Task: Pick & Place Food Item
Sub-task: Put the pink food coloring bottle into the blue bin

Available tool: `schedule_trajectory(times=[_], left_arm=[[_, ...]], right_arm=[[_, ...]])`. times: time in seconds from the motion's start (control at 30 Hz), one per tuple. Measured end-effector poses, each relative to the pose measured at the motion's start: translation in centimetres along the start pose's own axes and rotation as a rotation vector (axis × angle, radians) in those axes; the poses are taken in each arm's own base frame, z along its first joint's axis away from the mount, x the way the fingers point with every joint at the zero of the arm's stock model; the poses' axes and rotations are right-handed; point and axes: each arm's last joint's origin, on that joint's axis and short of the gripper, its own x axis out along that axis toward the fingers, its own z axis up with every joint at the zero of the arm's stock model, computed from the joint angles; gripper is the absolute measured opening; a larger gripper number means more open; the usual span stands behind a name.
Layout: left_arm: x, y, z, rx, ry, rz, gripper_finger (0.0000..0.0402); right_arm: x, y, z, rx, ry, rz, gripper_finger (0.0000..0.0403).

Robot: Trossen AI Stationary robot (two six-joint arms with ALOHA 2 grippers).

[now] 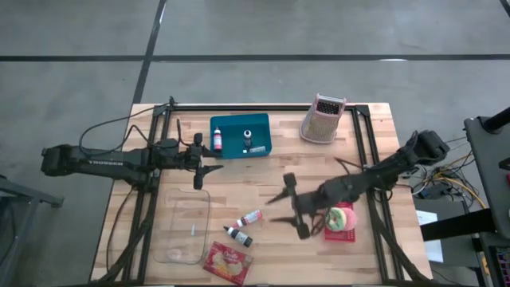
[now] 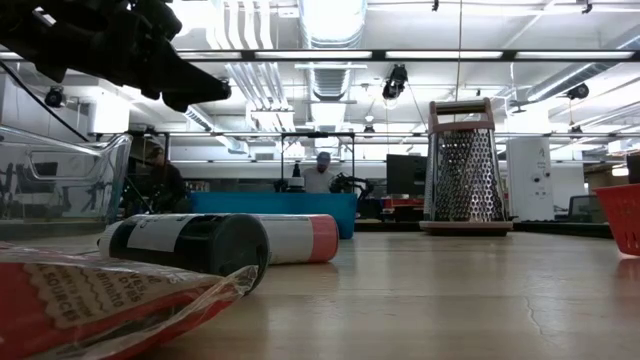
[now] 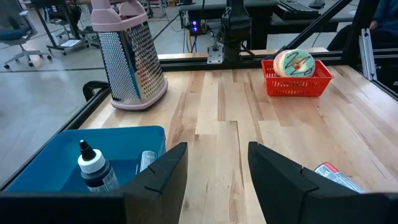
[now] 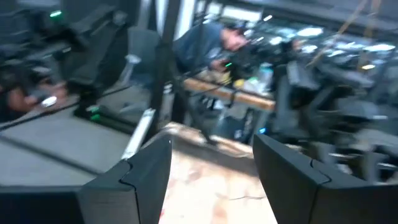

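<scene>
A pink-and-green frosted donut point(image 1: 341, 215) lies in a small red basket point(image 1: 351, 235) near the table's right side; the left wrist view shows the donut point(image 3: 294, 63) resting in the basket point(image 3: 297, 84) too. My right gripper point(image 1: 288, 206) hangs open just left of the basket, pointing toward the table's left with nothing between its fingers point(image 4: 211, 180). My left gripper point(image 1: 199, 171) waits open, right of the table's left edge and in front of the blue bin point(image 1: 240, 135); nothing is between its fingers point(image 3: 217, 174).
The blue bin holds small bottles point(image 3: 93, 167). A pink grater point(image 1: 322, 119) stands at the far right. A clear glass dish point(image 1: 185, 227), two loose bottles point(image 1: 249, 217) point(image 1: 237, 235) and a red snack packet point(image 1: 227, 263) lie near the front. People sit beyond the table.
</scene>
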Motion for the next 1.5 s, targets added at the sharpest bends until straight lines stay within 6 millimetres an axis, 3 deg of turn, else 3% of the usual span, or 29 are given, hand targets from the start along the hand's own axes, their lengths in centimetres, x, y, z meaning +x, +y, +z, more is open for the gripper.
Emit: schedule_trajectory(times=[0.23, 0.33, 0.53, 0.67, 0.87, 1.07, 1.23, 1.5], left_arm=[[0.0, 0.0, 0.0, 0.001, -0.004, 0.001, 0.0172], [0.0, 0.0, 0.1, 0.001, -0.007, 0.001, 0.0172], [0.0, 0.0, 0.1, 0.000, -0.008, 0.001, 0.0172], [0.0, 0.0, 0.1, 0.000, -0.007, 0.001, 0.0172], [0.0, 0.0, 0.1, 0.001, -0.009, 0.001, 0.0172], [0.1, 0.0, 0.0, 0.000, -0.005, 0.001, 0.0172], [0.4, 0.0, -0.2, -0.004, 0.016, -0.001, 0.0172], [1.4, 0.0, -0.8, -0.004, 0.040, -0.009, 0.0172]], right_arm=[[-0.4, -3.0, -0.6, -0.021, -0.027, -0.104, 0.0219], [-0.4, -3.5, -0.6, 0.088, -0.031, -0.120, 0.0219], [-1.4, -3.3, -0.1, 0.041, -0.055, 0.044, 0.0219], [-4.1, -3.6, 0.4, -0.007, -0.090, 0.048, 0.0219], [-9.7, -4.8, 0.0, 0.032, -0.145, -0.009, 0.0219], [-13.9, -5.1, -2.9, 0.035, -0.095, -0.114, 0.0219], [-15.9, -4.8, -5.2, 0.055, -0.090, -0.160, 0.0219], [-17.7, -4.5, -7.3, 0.089, -0.115, -0.215, 0.0219]])
